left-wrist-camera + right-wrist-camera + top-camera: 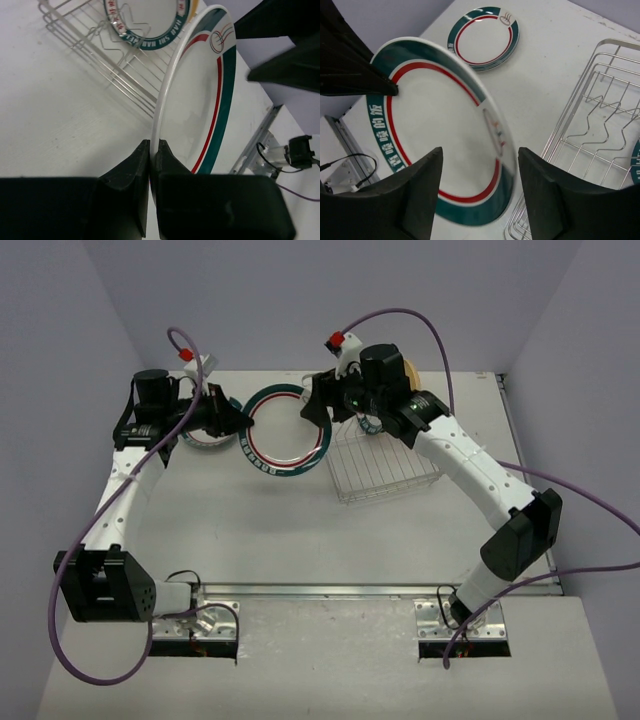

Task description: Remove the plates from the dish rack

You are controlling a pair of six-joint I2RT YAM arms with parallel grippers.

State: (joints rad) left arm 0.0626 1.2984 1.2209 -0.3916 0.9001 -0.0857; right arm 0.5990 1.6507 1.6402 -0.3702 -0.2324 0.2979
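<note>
A white plate point(288, 430) with a teal and red rim hangs tilted above the table, left of the dish rack point(385, 468). My left gripper point(154, 145) is shut on its left rim, one finger on each face. At the plate's point(435, 125) right edge my right gripper point(480, 150) stands open, its fingers apart on either side of the rim without touching it. Another plate point(145, 22) with red characters stands in the dish rack point(100, 50). A tan-yellow plate point(412, 370) shows behind the right arm. A small stack of plates point(485, 37) lies flat on the table.
The stack of plates point(205, 440) sits under my left wrist at the back left. The wire rack point(600, 115) lies just right of the held plate. Purple cables loop over both arms. A metal rail point(380, 590) runs along the near table edge.
</note>
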